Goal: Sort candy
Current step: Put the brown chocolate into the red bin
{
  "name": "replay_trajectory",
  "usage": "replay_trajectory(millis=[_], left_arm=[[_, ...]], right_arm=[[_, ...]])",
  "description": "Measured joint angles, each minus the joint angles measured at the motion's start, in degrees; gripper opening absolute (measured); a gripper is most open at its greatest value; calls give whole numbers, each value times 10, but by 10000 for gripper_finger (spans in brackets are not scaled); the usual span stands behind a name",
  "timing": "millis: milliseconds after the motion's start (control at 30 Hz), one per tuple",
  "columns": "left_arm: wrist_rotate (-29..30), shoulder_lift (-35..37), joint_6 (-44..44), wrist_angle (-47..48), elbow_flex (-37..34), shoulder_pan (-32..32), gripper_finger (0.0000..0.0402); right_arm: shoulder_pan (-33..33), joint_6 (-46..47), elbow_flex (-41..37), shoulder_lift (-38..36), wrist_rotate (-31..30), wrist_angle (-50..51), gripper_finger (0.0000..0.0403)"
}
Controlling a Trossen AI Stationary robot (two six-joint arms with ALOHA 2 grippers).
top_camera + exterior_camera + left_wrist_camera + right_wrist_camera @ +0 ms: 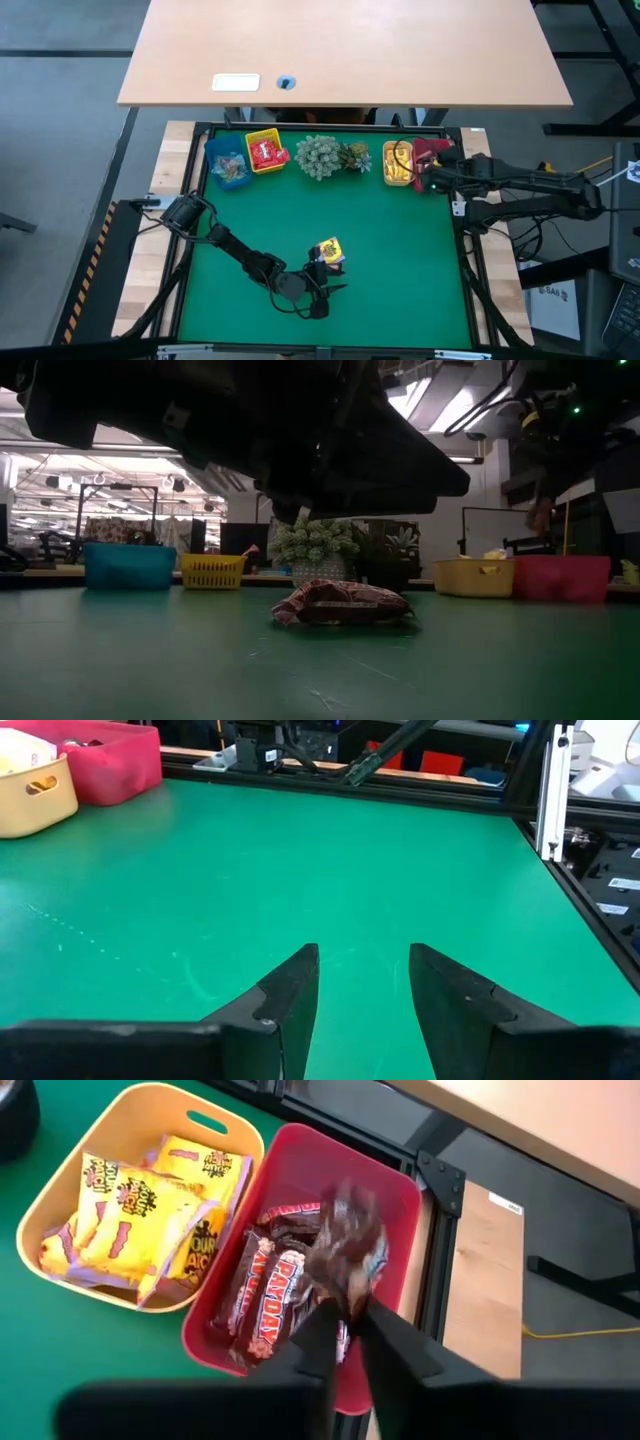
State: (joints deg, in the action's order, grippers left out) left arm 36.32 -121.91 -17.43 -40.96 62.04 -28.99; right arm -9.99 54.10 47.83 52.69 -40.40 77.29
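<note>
Right gripper (345, 1318) is held over the red bin (395, 1190) at the table's two o'clock corner. A dark brown-red bar (350, 1240) is seen at its fingertips, blurred; the fingers stand only slightly apart, and whether the bar is pinched or already loose cannot be told. More dark bars (262, 1285) are stacked inside the red bin. Yellow packets (135, 1215) are piled in the orange bin (70, 1200), touching the red bin's nine o'clock side.

Left gripper (365, 990) is positioned low near six o'clock on the green mat (400, 250), fingers parted, nothing between them. A small heap of candy (328, 251) is left just at its twelve o'clock; in the low view a crumpled brown-red wrapper (340, 603) is seen lying flat on the mat.

Along the twelve o'clock edge are set a blue bin (227, 167), a yellow bin (266, 152) holding red packets, and a plant cluster (328, 156).
</note>
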Motion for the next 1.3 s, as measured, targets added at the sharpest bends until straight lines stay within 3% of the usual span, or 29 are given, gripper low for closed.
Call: replay_trajectory(millis=[267, 467, 833, 1300], left_arm=[[3, 0, 73, 51, 0, -3, 144], [41, 0, 105, 60, 0, -11, 144], [90, 0, 75, 142, 0, -16, 144], [90, 0, 9, 200, 0, -16, 144]], right_arm=[[2, -1, 0, 0, 27, -22, 175], [2, 0, 0, 0, 69, -48, 231], [2, 0, 0, 0, 145, -86, 248], [2, 0, 0, 1, 156, -104, 248]])
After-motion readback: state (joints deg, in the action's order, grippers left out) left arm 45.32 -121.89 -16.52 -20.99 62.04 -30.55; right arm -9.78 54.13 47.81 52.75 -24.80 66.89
